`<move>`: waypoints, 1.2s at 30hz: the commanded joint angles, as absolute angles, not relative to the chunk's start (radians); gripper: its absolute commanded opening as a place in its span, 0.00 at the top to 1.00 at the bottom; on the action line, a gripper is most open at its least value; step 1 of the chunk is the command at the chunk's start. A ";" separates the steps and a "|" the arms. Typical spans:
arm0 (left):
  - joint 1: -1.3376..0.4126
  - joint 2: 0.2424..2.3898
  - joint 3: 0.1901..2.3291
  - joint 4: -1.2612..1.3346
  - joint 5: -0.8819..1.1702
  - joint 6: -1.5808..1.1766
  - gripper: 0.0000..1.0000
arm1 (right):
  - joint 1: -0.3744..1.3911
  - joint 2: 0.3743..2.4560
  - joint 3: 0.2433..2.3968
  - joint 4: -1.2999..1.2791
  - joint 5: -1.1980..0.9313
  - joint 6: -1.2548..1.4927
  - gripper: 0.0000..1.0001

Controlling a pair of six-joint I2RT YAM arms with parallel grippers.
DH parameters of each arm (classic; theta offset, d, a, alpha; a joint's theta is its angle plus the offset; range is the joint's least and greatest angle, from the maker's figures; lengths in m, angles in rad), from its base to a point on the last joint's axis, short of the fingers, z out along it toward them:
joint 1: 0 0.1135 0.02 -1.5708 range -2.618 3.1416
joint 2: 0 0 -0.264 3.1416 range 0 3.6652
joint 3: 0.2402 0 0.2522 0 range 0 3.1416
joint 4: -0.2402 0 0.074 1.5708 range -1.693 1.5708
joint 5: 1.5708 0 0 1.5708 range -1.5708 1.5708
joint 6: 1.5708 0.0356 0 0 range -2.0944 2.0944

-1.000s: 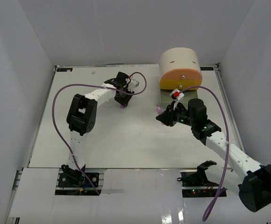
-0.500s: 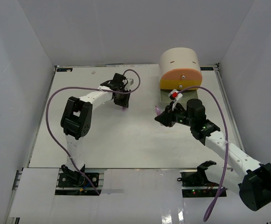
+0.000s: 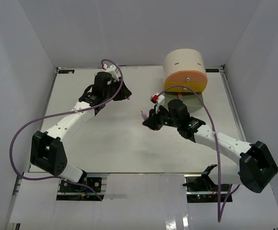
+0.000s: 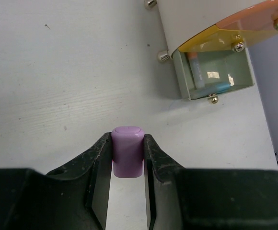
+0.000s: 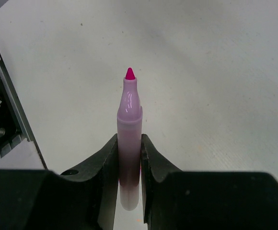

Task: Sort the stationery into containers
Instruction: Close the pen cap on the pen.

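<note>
My left gripper (image 4: 128,140) is shut on a small purple cap (image 4: 128,153), which stands upright between its fingers above the white table. In the top view that gripper (image 3: 124,94) hangs over the back left of the table. My right gripper (image 5: 129,140) is shut on an uncapped lilac marker (image 5: 129,120), whose magenta tip points away from the wrist. From above, this gripper (image 3: 150,120) sits mid-table, left of the organiser. The cream organiser (image 3: 183,61) stands at the back right, its peach drawer (image 3: 185,82) shut. Its grey-green drawer (image 4: 211,76) stands open with pens inside.
A yellow drawer (image 4: 207,42) peeks out under the peach one. White walls close in the table on the left, back and right. Purple cables loop off both arms. The table's metal rim (image 3: 129,67) runs along the back.
The left arm has stretched out and its gripper has closed on the purple cap and risen. The right gripper has carried the marker leftwards, away from the organiser.
</note>
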State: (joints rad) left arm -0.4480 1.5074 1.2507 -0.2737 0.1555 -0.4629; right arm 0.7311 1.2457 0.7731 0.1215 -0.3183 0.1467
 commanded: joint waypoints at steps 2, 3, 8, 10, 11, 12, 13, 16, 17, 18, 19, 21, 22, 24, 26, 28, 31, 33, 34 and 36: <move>-0.453 1.379 1.133 -0.126 0.129 -0.538 1.00 | 0.771 1.313 0.870 0.244 -0.219 0.143 0.92; -0.453 1.359 1.109 -0.073 0.120 -0.538 1.00 | 0.779 1.333 0.876 0.258 -0.198 0.152 0.92; -0.453 1.266 1.032 -0.009 0.095 -0.545 1.00 | 0.805 1.388 0.914 0.337 -0.158 0.173 0.92; -0.453 1.249 1.017 0.040 0.078 -0.549 1.00 | 0.816 1.413 0.925 0.347 -0.143 0.178 0.92; -0.453 1.241 1.008 0.051 0.077 -0.554 1.00 | 0.819 1.417 0.936 0.354 -0.140 0.178 0.92; -0.453 1.230 0.994 0.063 0.074 -0.560 1.00 | 0.824 1.428 0.940 0.366 -0.134 0.178 0.92; -0.453 1.226 0.986 0.074 0.075 -0.564 1.00 | 0.828 1.434 0.945 0.371 -0.132 0.179 0.92; -0.453 1.212 0.962 0.106 0.080 -0.578 1.00 | 0.844 1.459 0.965 0.383 -0.118 0.181 0.92; -0.453 1.212 0.956 0.115 0.074 -0.578 1.00 | 0.850 1.469 0.971 0.387 -0.120 0.186 0.92; -0.453 1.212 0.948 0.118 0.072 -0.584 1.00 | 0.853 1.473 0.974 0.396 -0.117 0.187 0.92; -0.453 1.212 0.946 0.123 0.072 -0.584 1.00 | 0.856 1.477 0.977 0.402 -0.117 0.190 0.92; -0.453 1.212 0.943 0.132 0.086 -0.592 1.00 | 0.857 1.493 0.992 0.406 -0.112 0.195 0.92; -0.453 1.212 0.940 0.136 0.093 -0.592 1.00 | 0.859 1.497 0.997 0.407 -0.110 0.195 0.92; -0.453 1.213 0.937 0.144 0.095 -0.591 1.00 | 0.859 1.514 1.005 0.411 -0.103 0.204 0.92; -0.453 1.213 0.934 0.146 0.091 -0.589 1.00 | 0.859 1.528 1.015 0.420 -0.101 0.206 0.92; -0.453 1.212 0.931 0.150 0.094 -0.586 1.00 | 0.861 1.534 1.023 0.426 -0.097 0.209 0.92; -0.453 1.209 0.927 0.158 0.094 -0.584 1.00 | 0.859 1.545 1.035 0.437 -0.080 0.210 0.92; -0.453 1.206 0.923 0.161 0.091 -0.586 1.00 | 0.859 1.557 1.052 0.436 -0.077 0.213 0.92; -0.453 1.207 0.922 0.163 0.094 -0.584 1.00 | 0.861 1.560 1.057 0.437 -0.077 0.213 0.92; -0.453 1.209 0.922 0.164 0.097 -0.584 1.00 | 0.859 1.568 1.066 0.445 -0.074 0.215 0.92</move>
State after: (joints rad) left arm -0.4480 1.2362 0.9272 0.1398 0.0887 -0.5842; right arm 0.8539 1.5627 1.0073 0.3721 -0.0986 0.2062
